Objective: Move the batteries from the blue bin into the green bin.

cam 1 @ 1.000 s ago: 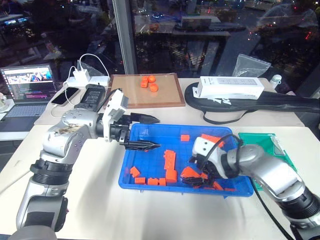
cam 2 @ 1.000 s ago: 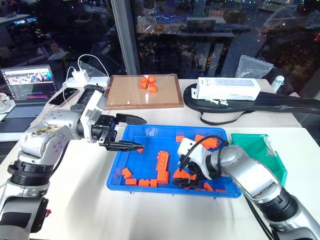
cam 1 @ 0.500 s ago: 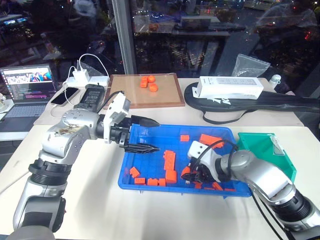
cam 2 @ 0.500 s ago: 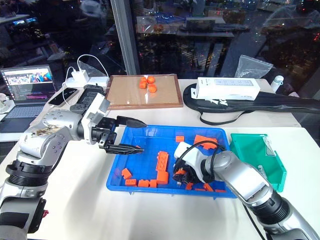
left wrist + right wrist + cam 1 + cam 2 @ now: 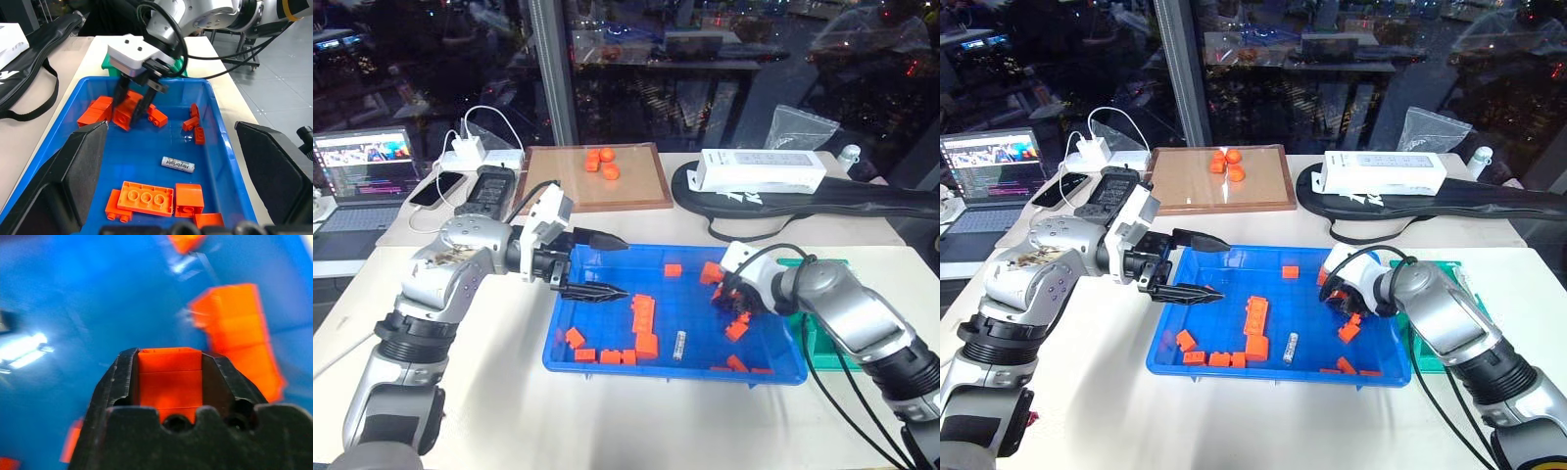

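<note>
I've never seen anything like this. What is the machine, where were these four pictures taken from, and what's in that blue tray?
It is a two-armed robot; each arm ends in a pincer of two black fingers. Two pictures come from cameras in its head, looking down over a white table. The other two come from cameras on its wrists, looking along the fingers.

The blue bin holds scattered orange blocks and one slim silvery battery. The green bin stands just past the tray's right end.

The left pincer hovers open over the tray's left end, holding nothing. The right pincer is closed on an orange block inside the tray, not on the battery. Behind are a wooden-framed board and a laptop.
</note>
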`<state>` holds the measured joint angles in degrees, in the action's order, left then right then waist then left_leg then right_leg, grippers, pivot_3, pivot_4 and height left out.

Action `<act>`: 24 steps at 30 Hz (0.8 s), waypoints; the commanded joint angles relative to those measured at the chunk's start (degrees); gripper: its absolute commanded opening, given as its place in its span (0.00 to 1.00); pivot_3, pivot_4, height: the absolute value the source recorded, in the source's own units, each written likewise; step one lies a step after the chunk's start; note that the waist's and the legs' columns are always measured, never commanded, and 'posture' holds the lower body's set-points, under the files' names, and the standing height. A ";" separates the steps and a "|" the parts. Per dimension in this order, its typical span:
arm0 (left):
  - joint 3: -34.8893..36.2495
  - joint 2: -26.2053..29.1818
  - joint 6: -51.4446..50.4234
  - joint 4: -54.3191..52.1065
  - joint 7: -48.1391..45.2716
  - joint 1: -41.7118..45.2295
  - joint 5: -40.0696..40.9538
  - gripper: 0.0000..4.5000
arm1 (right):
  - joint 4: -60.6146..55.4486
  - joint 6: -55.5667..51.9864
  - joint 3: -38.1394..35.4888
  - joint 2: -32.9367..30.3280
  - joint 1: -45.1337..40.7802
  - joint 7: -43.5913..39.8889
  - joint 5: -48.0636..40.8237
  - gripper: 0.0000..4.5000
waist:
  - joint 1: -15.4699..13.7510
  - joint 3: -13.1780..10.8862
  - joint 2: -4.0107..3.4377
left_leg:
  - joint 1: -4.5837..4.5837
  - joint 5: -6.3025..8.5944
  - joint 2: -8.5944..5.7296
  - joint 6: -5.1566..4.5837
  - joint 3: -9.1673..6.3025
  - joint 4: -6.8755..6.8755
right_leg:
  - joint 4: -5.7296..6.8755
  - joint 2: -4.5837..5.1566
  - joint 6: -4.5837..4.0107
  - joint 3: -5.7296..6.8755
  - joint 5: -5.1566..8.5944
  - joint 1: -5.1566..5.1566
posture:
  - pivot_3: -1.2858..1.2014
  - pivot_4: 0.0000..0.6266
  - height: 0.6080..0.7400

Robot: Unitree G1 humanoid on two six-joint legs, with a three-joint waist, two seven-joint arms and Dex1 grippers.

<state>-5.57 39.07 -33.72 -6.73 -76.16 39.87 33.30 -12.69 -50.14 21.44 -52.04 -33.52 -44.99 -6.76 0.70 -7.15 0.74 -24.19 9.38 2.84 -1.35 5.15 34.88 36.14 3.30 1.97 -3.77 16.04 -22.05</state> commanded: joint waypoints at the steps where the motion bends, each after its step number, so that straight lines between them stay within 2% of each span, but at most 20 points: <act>1: 0.67 0.16 1.18 -1.04 0.24 -0.34 -0.18 1.00 | -5.09 -1.16 -4.73 1.91 -1.63 -2.73 -3.94 0.90 | 0.01 0.00 0.00 | 0.00 0.00 0.00 0.00 -0.01 0.00 | 0.00 -0.01 0.00 0.00 0.00 0.00 | 0.52 0.24 1.00; 2: 0.65 0.17 1.18 -1.10 0.24 -0.40 -0.18 1.00 | -6.47 -1.55 -5.04 2.02 -1.47 -3.97 -5.12 0.96 | 0.02 0.00 0.00 | 0.00 0.00 0.00 0.00 -0.02 -0.01 | 0.01 -0.01 0.00 -0.01 0.00 0.00 | 0.52 0.24 1.00; 3: 0.66 0.18 1.17 -1.11 0.22 -0.43 -0.19 1.00 | -8.15 -2.39 -5.30 2.05 -1.26 -5.39 -6.68 0.99 | 0.01 0.00 0.00 | 0.00 0.00 0.00 0.00 -0.03 -0.02 | 0.01 -0.01 0.00 -0.02 0.00 0.00 | 0.52 0.24 1.00; 6: 0.66 0.13 1.10 -0.99 0.18 -0.37 -0.26 1.00 | -13.02 -4.55 -3.05 -0.71 -0.42 -10.82 -9.70 0.99 | -0.06 0.00 0.00 | 0.00 0.00 0.01 0.00 -0.05 -0.01 | 0.02 -0.02 0.00 -0.01 0.00 0.01 | 0.52 0.24 1.00; 10: 0.45 -0.25 1.11 -1.24 0.68 -0.79 -0.44 1.00 | -15.84 -6.40 -1.40 0.86 1.20 -11.93 -12.16 0.99 | -0.19 0.00 0.02 | 0.00 0.00 0.01 0.00 -0.05 0.06 | 0.00 0.01 0.00 0.01 0.00 0.05 | 0.52 0.24 1.00; 15: 0.68 0.45 0.65 -1.74 0.55 -1.43 -0.37 1.00 | -16.59 -8.26 1.02 2.16 2.21 -11.48 -12.59 0.99 | -0.02 0.00 0.02 | 0.00 0.00 0.02 0.00 -0.06 0.05 | 0.03 0.01 -0.01 0.00 -0.01 0.02 | 0.52 0.24 1.00; 24: 0.57 0.72 0.82 -1.64 0.52 -1.08 -0.80 1.00 | -11.44 -7.16 7.27 5.84 0.98 -8.32 -7.76 0.99 | -0.05 0.01 0.03 | 0.00 0.00 0.01 0.00 -0.06 0.05 | 0.03 -0.01 -0.01 0.00 -0.01 0.02 | 0.52 0.24 1.00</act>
<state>-5.64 39.09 -33.64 -6.98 -75.62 37.86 32.45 -24.41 -58.06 27.87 -46.19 -31.16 -53.74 -15.86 0.65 -7.14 0.77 -24.19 9.38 2.85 -1.35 5.09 34.93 36.17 3.30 1.96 -3.77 16.03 -22.04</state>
